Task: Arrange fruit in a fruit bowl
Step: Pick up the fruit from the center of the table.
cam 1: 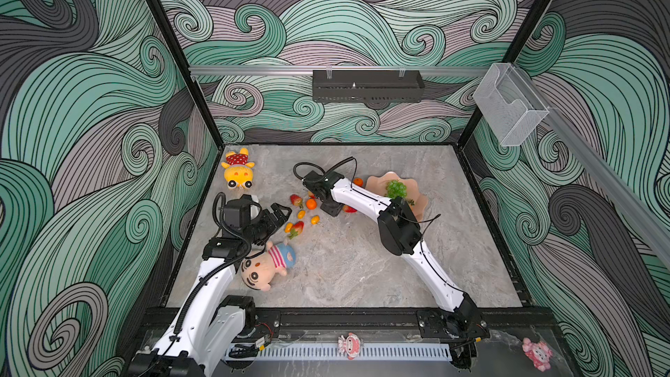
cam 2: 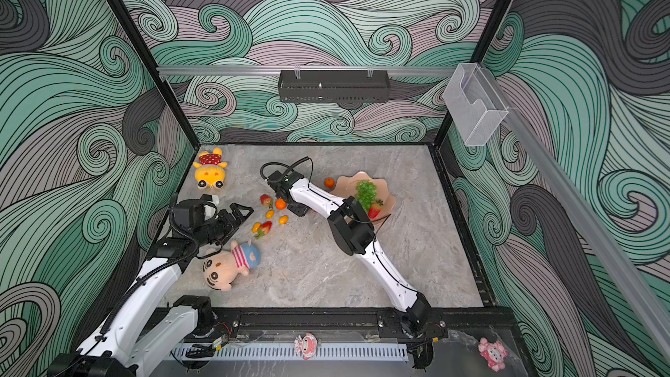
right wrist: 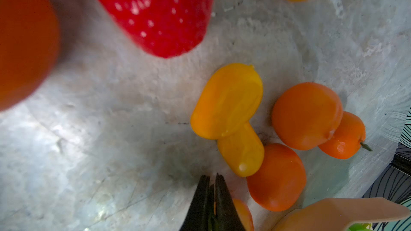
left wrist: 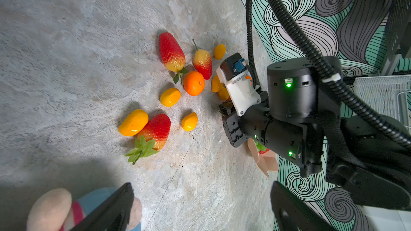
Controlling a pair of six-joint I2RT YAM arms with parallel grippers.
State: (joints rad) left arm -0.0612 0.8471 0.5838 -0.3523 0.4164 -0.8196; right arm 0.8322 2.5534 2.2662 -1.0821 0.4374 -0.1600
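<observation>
2 overhead views, 2 wrist close-ups

Yellow plush doll (cam 1: pixel 237 170) far left on marble tabletop (cam 1: pixel 362 266); striped-shirt doll (cam 1: pixel 261 270) near left (face up). Black rack (cam 1: pixel 368 85) far wall; clear box (cam 1: pixel 509 110) right.

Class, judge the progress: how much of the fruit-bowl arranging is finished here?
Done: grape bunch and one strawberry lie in the bowl. In hand: right gripper shut low among loose fruit; any grip unclear. To do: strawberries, tangerines and kumquats lie on the table.
</observation>
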